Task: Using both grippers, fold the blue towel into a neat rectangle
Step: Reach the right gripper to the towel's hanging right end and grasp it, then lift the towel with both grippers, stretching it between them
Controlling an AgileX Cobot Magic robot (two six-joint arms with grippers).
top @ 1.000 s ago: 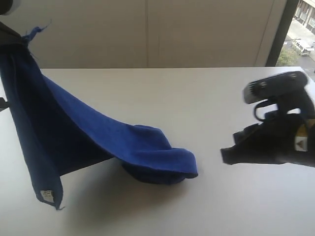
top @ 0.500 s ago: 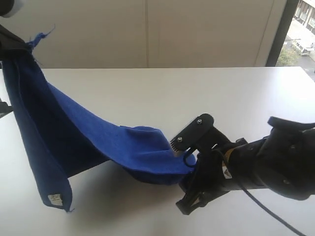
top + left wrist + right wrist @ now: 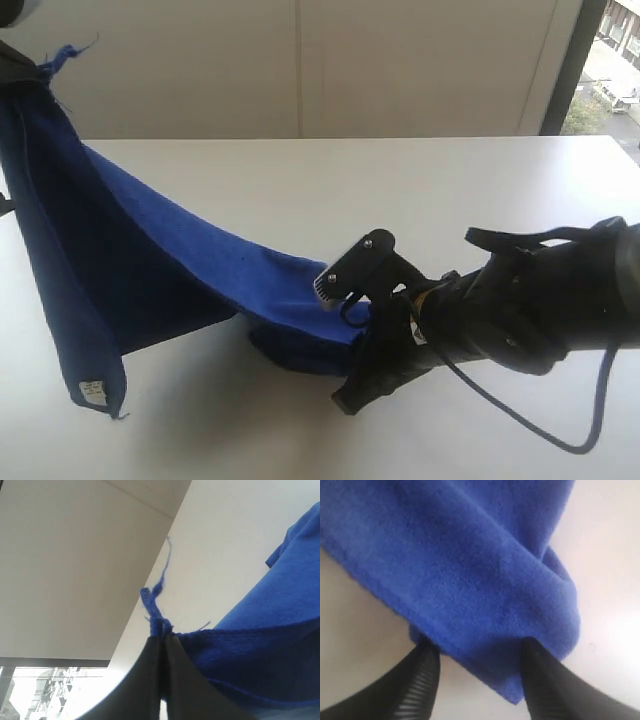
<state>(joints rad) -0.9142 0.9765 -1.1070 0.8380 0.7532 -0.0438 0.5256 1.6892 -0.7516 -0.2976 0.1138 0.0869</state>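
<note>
The blue towel (image 3: pixel 150 260) hangs from its top corner at the upper left and slopes down to a bunched end on the table; a white tag (image 3: pixel 92 392) shows at its lower hanging corner. My left gripper (image 3: pixel 38 70) holds that top corner high, jaws pressed together on the blue towel (image 3: pixel 260 645), with frayed threads sticking out past the left gripper (image 3: pixel 162 636). My right gripper (image 3: pixel 345 335) lies low at the bunched end. Its jaws stand apart on either side of the towel's folded corner (image 3: pixel 470 570), so the right gripper (image 3: pixel 479 651) is open and not clamped.
The white table (image 3: pixel 450 190) stretches back to a pale wall. A dark window frame (image 3: pixel 570 70) stands at the far right. The right arm's black body and cable (image 3: pixel 540 320) lie across the front right of the table.
The right arm has swung in from the right edge to the towel's bunched end, and its jaws now straddle the cloth. The left gripper still holds the corner up.
</note>
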